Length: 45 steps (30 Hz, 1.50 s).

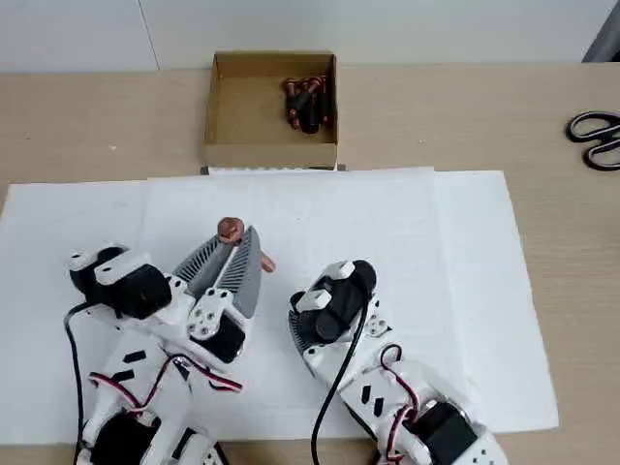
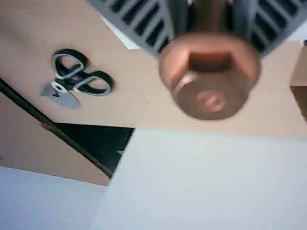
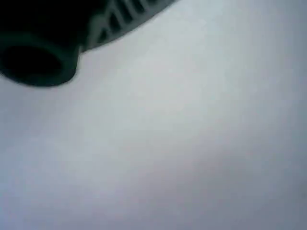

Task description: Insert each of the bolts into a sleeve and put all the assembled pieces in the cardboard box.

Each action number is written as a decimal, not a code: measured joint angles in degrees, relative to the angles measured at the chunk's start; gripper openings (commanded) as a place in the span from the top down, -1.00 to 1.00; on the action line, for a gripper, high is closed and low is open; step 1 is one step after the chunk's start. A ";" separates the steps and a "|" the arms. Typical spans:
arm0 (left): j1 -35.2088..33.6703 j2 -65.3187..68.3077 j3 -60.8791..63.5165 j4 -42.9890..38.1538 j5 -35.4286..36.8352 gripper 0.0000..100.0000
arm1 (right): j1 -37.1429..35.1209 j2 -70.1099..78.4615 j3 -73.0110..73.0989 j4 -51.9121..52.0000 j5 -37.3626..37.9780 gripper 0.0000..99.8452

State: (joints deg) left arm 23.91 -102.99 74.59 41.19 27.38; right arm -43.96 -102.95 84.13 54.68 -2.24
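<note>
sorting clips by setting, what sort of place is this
Probably a lab or hobby workbench set up for robot trials: a pair of small robot arms at a wooden table partly laid with white paper, a cardboard box of parts, scissors nearby.

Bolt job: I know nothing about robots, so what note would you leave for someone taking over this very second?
Left gripper: shut on a copper bolt, above the white paper.
Right gripper: seems shut on a black sleeve, low over the paper.
Done: several assembled pieces lie in the cardboard box.
Left: push the bolt into the sleeve, then box it.
</note>
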 measured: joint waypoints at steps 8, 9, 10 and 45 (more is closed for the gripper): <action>3.96 0.00 0.00 0.18 0.00 0.99 | 0.09 0.00 0.00 -5.10 0.00 0.99; 3.96 0.00 0.00 0.53 0.00 0.99 | 0.09 0.00 0.00 -5.19 0.00 0.99; 3.96 0.00 0.00 0.97 0.00 0.99 | 0.09 0.00 0.00 -5.19 0.00 0.99; 3.96 -0.09 3.16 3.78 0.00 0.99 | -2.20 0.09 0.00 -6.51 0.88 0.99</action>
State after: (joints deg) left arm 27.87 -103.08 77.76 44.97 27.38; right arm -46.15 -102.86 84.13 48.18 -1.36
